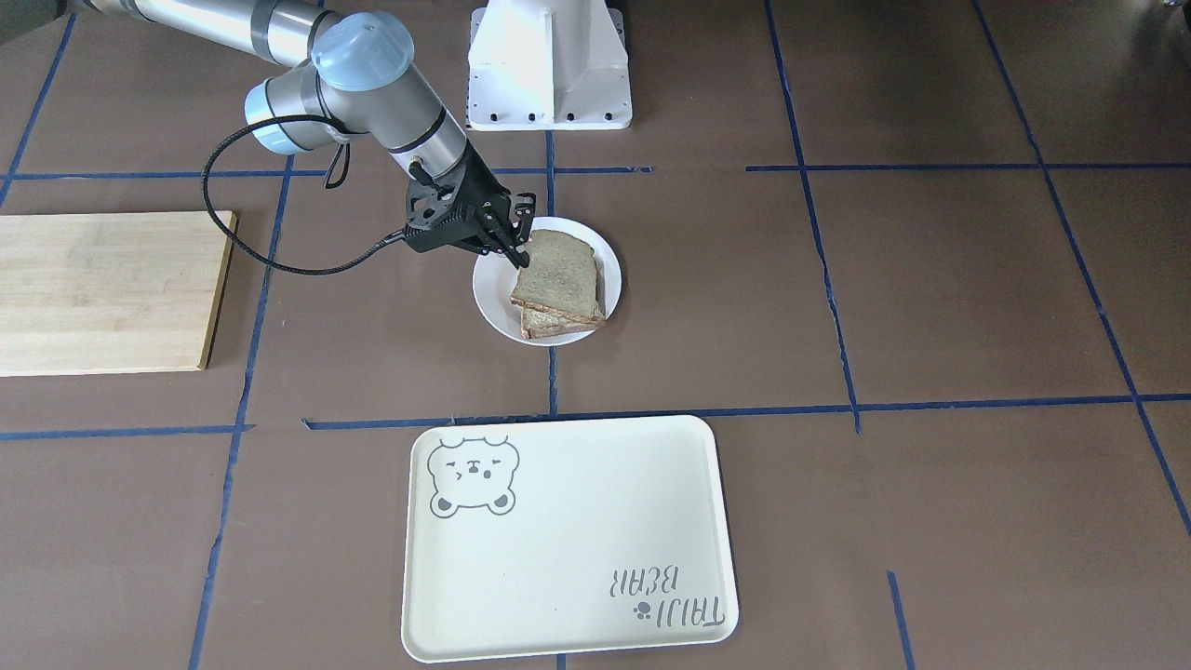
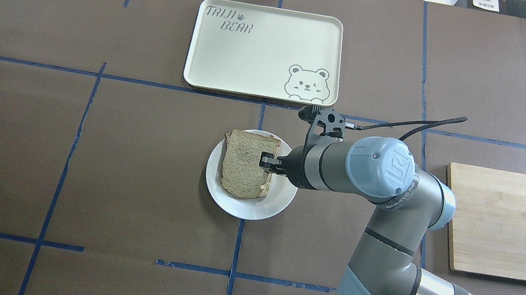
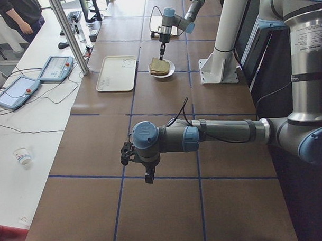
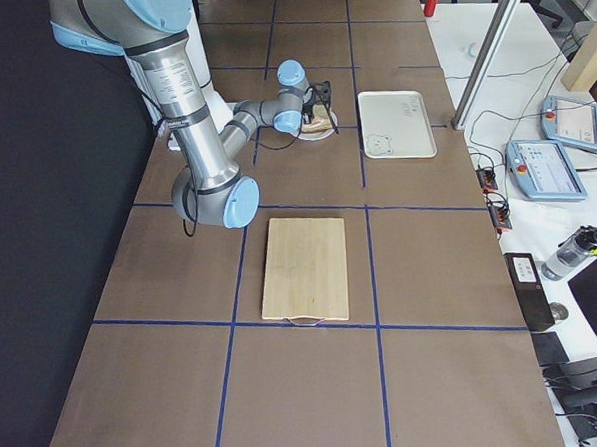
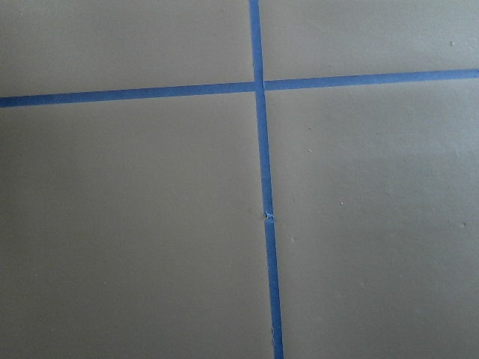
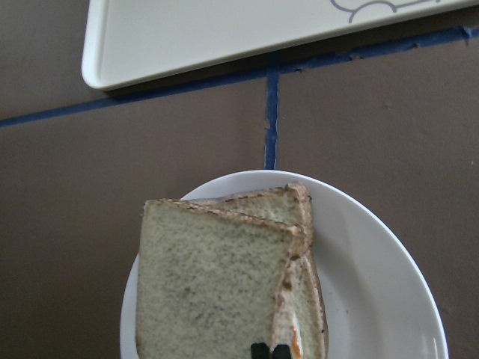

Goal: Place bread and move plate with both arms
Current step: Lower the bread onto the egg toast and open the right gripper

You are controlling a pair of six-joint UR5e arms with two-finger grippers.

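So, my right pincer (image 2: pixel 266 161) is clamped on the bread (image 2: pixel 245 163). The fingertips (image 6: pixel 259 350) are pressed close together on the slice's edge at its 3 o'clock side, going by the over-the-shoulder view. The slice isn't lying flat. From across the table, the end I'm holding sits higher and the other end rests on a second slice (image 1: pixel 549 323) underneath, which pokes out past it and has a browner crust. Both slices are on the plate (image 2: pixel 252 210), and the stack sits a bit toward the plate's 10 o'clock, so there's bare white from roughly 4 to 7. My right arm (image 2: pixel 381 172) reaches in from about 4 o'clock, with the wrist tilted steeply down over the plate's rim. Going outward, the cream tray (image 2: pixel 257 56) with the bear drawing is at 12 o'clock from the plate, near but not touching, with a blue tape line (image 2: pixel 171 86) running between them. The wooden board (image 2: pixel 517 225) is at 3 o'clock, well apart, lying flat on the brown table (image 2: pixel 26 156). My left pincer (image 3: pixel 147 176) is way off toward 9 o'clock, pointing down over a crossing of tape lines. Honestly I can't tell if it's apart or together, since only the side camera catches it and my left wrist camera shows nothing but table and tape.
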